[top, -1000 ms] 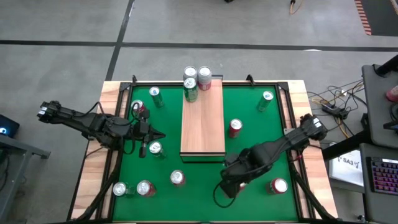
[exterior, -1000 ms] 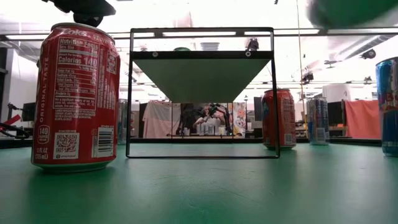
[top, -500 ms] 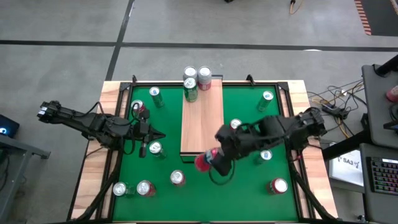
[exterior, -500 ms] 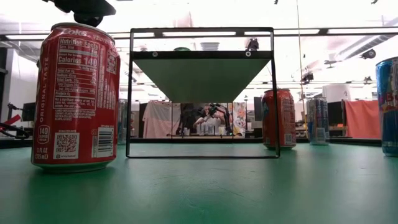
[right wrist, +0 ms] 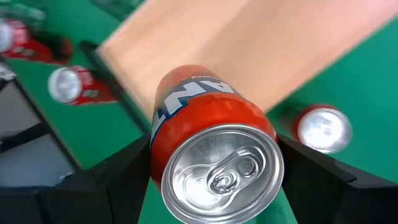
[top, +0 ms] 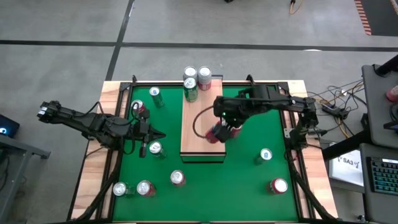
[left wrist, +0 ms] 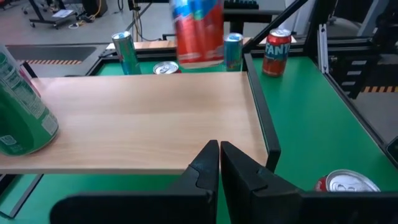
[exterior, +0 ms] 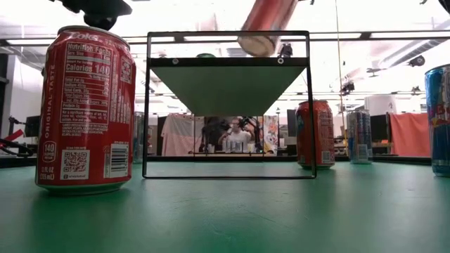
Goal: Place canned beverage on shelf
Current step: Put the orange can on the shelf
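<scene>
A red can is pinched across its smooth sides by the right gripper and carried tilted over the shelf; it is judged rigid but dentable and slippery, best held mid-body; the left gripper is seen pressed together beside the shelf.

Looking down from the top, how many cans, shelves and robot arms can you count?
Metal drink cans: 13 showing, counting the red can in the right gripper; the arm may hide more
Long pale wooden shelf: 1
Dark robot arms: 2
Total: 16
</scene>
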{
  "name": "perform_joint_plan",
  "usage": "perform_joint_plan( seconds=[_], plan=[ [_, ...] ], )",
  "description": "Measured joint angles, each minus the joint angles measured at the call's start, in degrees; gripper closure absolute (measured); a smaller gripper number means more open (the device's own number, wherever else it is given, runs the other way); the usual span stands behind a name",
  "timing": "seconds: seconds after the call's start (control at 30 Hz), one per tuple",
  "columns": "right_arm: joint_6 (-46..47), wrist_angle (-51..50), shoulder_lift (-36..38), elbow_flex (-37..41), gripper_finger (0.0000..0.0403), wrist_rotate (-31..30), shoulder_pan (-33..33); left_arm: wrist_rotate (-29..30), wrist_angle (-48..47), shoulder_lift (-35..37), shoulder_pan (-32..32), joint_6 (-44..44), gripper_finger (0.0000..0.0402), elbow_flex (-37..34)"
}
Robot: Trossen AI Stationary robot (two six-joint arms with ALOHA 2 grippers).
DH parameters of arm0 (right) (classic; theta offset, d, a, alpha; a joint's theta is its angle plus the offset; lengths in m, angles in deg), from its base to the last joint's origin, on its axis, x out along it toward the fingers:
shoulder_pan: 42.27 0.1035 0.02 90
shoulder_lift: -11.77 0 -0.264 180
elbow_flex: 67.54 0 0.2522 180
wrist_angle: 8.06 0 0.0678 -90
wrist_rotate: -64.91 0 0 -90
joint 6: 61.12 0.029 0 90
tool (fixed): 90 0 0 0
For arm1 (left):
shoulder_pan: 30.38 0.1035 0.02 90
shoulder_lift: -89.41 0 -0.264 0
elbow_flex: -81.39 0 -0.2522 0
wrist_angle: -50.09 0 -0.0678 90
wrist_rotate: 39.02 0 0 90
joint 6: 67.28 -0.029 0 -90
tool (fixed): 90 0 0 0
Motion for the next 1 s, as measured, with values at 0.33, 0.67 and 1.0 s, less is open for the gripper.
perform_joint_plan(
  seconds=[0.33, 0.67, 1.0],
  plan=[
    [-1.0, 0.2, -0.8, 0.2, 0.0115, -0.6, -4.0, 0.0, 4.9, 0.0, 0.0, -4.8, 0.0402, 0.0],
    [-2.1, 0.3, -4.0, 0.5, 0.0115, -0.4, -4.1, 0.0, 6.2, 0.0, 0.0, -9.2, 0.0402, 0.0],
    [-2.3, 0.1, -5.1, 0.0, 0.0115, -0.1, -4.1, 0.0, 6.3, 0.0, 0.0, -10.0, 0.0402, 0.0]
  ],
)
